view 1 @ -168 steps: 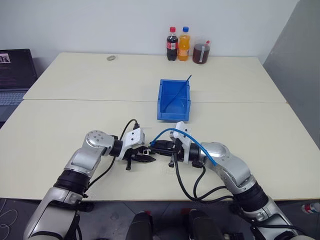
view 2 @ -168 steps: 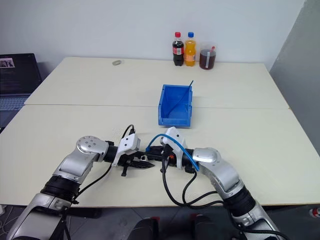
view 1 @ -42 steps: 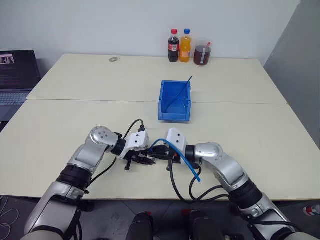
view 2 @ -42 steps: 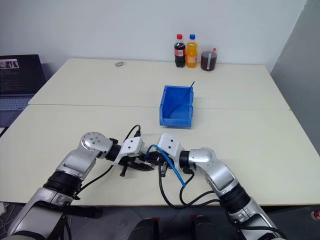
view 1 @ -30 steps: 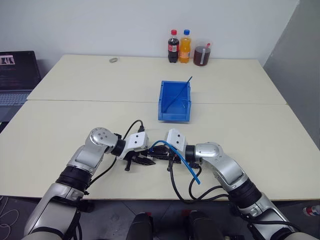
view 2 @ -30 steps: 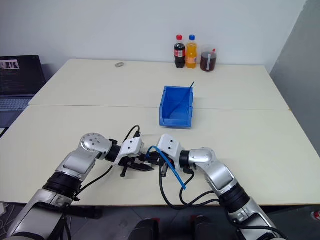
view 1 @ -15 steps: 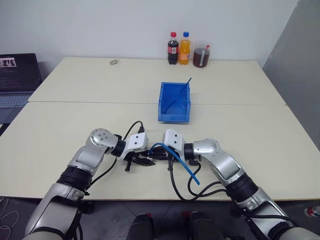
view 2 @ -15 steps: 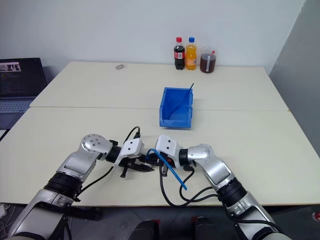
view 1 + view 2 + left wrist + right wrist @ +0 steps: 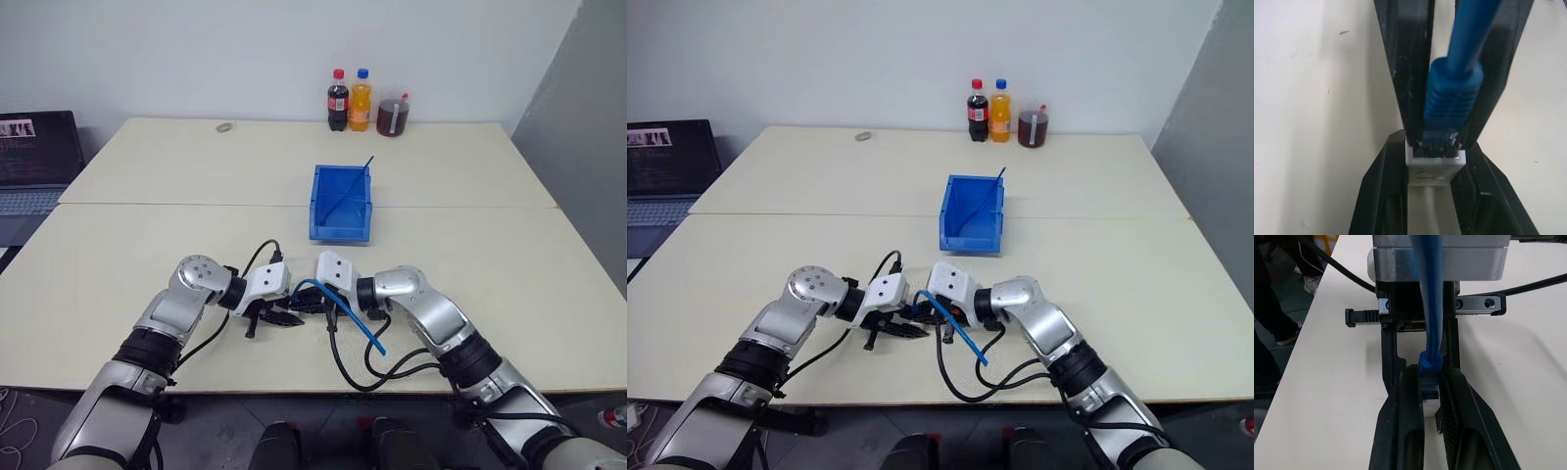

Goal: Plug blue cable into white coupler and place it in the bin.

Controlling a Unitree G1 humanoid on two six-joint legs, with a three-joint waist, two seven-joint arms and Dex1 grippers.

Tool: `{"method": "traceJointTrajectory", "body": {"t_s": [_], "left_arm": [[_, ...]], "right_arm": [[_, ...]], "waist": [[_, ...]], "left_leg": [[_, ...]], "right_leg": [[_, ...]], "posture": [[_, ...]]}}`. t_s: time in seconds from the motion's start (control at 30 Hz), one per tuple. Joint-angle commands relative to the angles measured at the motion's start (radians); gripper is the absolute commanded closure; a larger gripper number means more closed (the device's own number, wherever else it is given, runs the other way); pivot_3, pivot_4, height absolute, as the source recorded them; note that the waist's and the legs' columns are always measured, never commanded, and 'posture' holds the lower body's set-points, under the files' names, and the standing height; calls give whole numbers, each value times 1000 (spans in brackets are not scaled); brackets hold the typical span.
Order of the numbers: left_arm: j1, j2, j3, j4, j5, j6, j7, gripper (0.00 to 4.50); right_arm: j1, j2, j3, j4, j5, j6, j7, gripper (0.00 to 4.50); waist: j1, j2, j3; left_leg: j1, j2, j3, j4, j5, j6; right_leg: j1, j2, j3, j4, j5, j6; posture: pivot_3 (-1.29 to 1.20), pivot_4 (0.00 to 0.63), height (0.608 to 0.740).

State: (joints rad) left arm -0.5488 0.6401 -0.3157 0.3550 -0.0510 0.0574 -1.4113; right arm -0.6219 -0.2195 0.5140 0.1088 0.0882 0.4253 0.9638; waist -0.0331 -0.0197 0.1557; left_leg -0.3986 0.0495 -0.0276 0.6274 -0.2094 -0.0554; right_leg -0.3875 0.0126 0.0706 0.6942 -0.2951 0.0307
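Observation:
My left gripper (image 9: 287, 318) is shut on the small white coupler (image 9: 1434, 167), just above the table near its front edge. My right gripper (image 9: 307, 305) faces it tip to tip and is shut on the plug end of the blue cable (image 9: 343, 304). In the left wrist view the cable's blue boot (image 9: 1451, 105) sits right at the coupler's opening, touching it. How deep the plug sits is hidden. The rest of the cable arcs back over my right wrist. The blue bin (image 9: 338, 231) stands further back at mid-table.
A short, darker blue cable piece (image 9: 357, 179) leans inside the bin. Two bottles (image 9: 336, 100) and a jar (image 9: 394, 116) stand at the far edge. A laptop (image 9: 34, 157) is at the far left. A small object (image 9: 226, 126) lies at the back left.
Several seconds ago the right gripper moved left and closed in on the left one with the cable. Over the last second both grippers have kept still; only the head view has shifted.

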Motion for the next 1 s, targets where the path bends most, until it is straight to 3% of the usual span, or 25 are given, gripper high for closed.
{"method": "traceJointTrajectory", "body": {"t_s": [0.03, 0.33, 0.53, 0.7, 1.0], "left_arm": [[16, -17, -35, 28, 37, 10, 17, 3691], [10, -23, -34, 49, 43, 2, 20, 3691], [6, -24, -34, 56, 46, -2, 15, 3691], [13, -16, -29, 44, 44, -1, 12, 3691], [19, -7, -20, 37, 38, -2, 12, 3691]], "right_arm": [[17, -10, 127, 58, -56, 82, 63, 4335], [19, -23, 188, 116, -129, 85, 85, 4336], [24, 4, 192, 185, -138, 84, 90, 4336], [47, 15, 147, 217, -104, 96, 91, 4336], [140, -22, 79, 157, -52, -26, 123, 4336]], "waist": [[0, 1, -2], [-1, 6, -22], [-5, 6, -27], [-12, 6, -31], [-11, 7, -31]], "left_leg": [[0, 0, 0, 0, 0, 0], [1, 0, 0, -2, 0, 0], [11, 0, 1, -7, 0, 0], [24, 0, 1, -18, 0, 0], [22, -1, 1, -19, -1, -1]], "right_leg": [[0, 0, 0, 0, 0, 0], [1, 0, 0, -3, -1, -1], [5, 0, 1, -8, -4, -7], [15, 0, 2, -14, -6, -9], [15, -2, 1, -15, -9, -8]], "posture": [[0, 150, 740], [0, 150, 740], [0, 150, 740], [0, 150, 740], [0, 150, 740]]}}
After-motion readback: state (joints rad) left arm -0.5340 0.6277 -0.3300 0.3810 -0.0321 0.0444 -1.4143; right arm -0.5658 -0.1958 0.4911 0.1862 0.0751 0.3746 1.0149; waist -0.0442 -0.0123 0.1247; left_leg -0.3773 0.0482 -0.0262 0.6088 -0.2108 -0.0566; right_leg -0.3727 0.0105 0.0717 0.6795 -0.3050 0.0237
